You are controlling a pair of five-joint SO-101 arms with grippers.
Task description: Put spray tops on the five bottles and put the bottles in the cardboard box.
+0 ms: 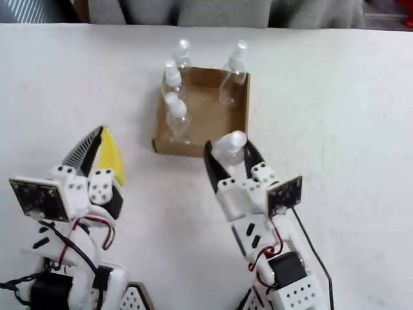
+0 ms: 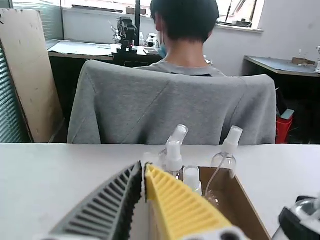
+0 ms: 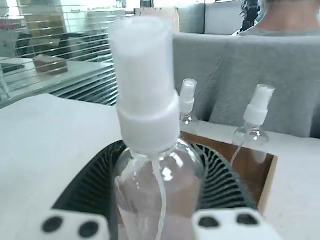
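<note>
An open cardboard box (image 1: 235, 113) sits mid-table. Several clear bottles with white spray tops stand in it: one at the far right (image 1: 233, 74), two along the left wall (image 1: 173, 77) (image 1: 175, 115), and one at the far left edge (image 1: 182, 53). My right gripper (image 1: 228, 148) is shut on another clear bottle (image 3: 157, 185), which stands upright with its spray top (image 3: 145, 85) on, just in front of the box's near wall. My left gripper (image 1: 101, 131), grey and yellow, is shut on nothing, to the left of the box and nearer me.
White tabletop lies open to the left, the right and in front of the box. The far table edge (image 2: 60, 145) runs behind the box. From the left wrist, the box wall (image 2: 240, 205) and the bottles (image 2: 175, 150) are ahead to the right.
</note>
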